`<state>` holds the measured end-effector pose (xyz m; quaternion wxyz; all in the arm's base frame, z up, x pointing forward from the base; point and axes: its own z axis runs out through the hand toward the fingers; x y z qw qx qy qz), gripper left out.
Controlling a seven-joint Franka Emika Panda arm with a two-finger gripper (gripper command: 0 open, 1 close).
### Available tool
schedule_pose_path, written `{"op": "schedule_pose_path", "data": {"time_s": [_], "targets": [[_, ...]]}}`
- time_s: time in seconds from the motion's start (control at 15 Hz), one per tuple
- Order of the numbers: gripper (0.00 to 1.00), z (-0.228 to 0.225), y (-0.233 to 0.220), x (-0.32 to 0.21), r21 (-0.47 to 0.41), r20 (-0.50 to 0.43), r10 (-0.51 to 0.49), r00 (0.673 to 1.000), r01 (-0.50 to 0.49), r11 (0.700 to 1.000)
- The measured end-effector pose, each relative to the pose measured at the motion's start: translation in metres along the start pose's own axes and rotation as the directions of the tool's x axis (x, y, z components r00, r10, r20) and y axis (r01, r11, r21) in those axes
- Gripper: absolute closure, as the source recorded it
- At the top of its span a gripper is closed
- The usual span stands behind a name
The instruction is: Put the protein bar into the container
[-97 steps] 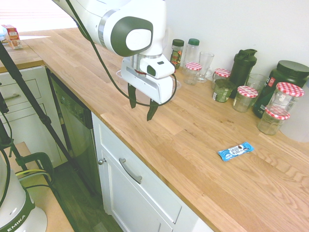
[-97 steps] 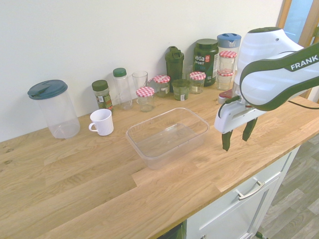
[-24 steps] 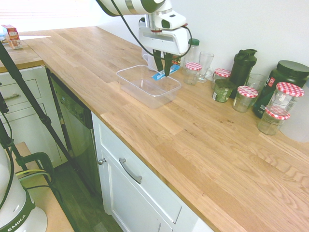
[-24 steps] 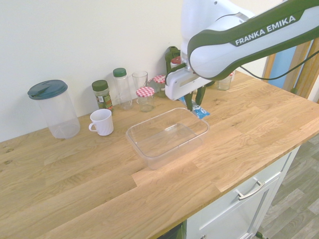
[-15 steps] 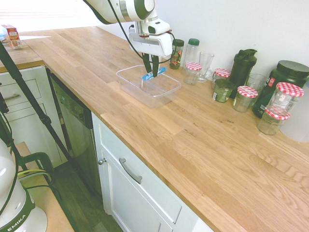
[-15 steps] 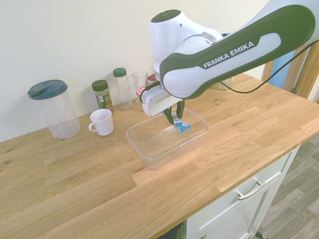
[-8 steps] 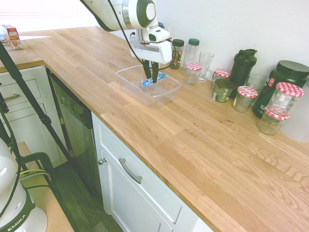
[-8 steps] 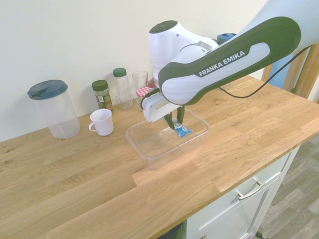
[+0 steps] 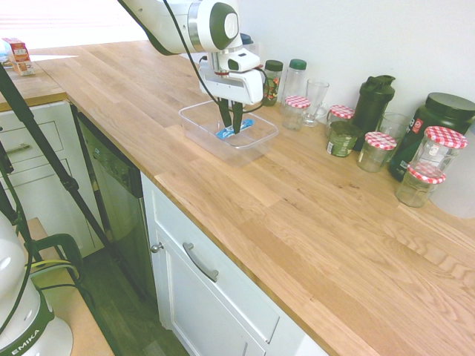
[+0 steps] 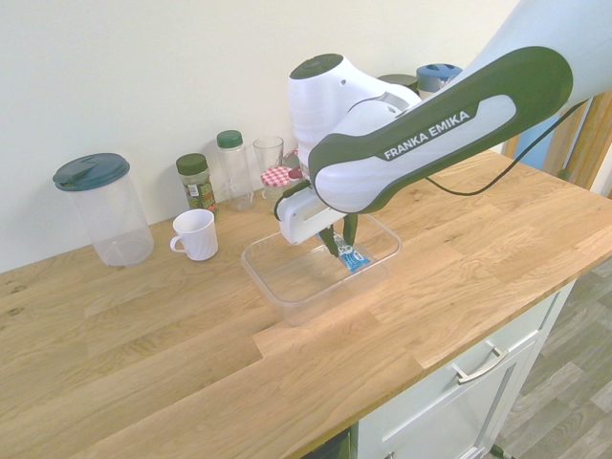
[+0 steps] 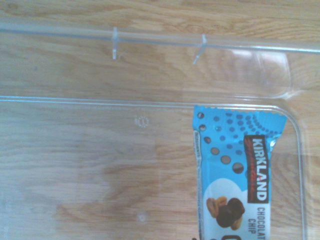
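Observation:
The clear container [image 9: 221, 152] stands on the wooden counter, also shown in the second exterior view [image 10: 292, 308]. My gripper [image 9: 231, 130] reaches down inside it, shut on the blue protein bar [image 9: 225, 134]. From the other side, the gripper [image 10: 342, 251] holds the protein bar [image 10: 354, 258] low in the tub's right part. The wrist view shows the protein bar [image 11: 234, 175] close to a rounded corner of the container [image 11: 150, 39]. I cannot tell whether the bar touches the tub's floor.
A white mug [image 10: 196, 234] and a lidded clear pitcher [image 10: 102, 207] stand left of the tub. Along the wall are spice bottles [image 10: 196, 182], a drinking glass [image 9: 315, 100], red-checked jars [image 9: 377, 150], a dark shaker [image 9: 371, 102] and a dark tub [image 9: 434, 130].
Over the last second the gripper has moved only slightly lower in the container with the bar still held. Earlier it had carried the bar over from the counter's other end.

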<state>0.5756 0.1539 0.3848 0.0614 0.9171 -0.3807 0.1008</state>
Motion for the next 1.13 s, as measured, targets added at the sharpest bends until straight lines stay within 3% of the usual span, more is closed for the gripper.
{"op": "schedule_pose_path", "data": {"time_s": [0.73, 1.13], "targets": [[0.00, -0.002, 0.004, 0.005, 0.016, -0.008, 0.011, 1.000, -0.011, 1.000], [0.00, -0.067, 0.042, -0.009, 0.121, -0.035, 0.019, 0.999, -0.014, 0.993]]}}
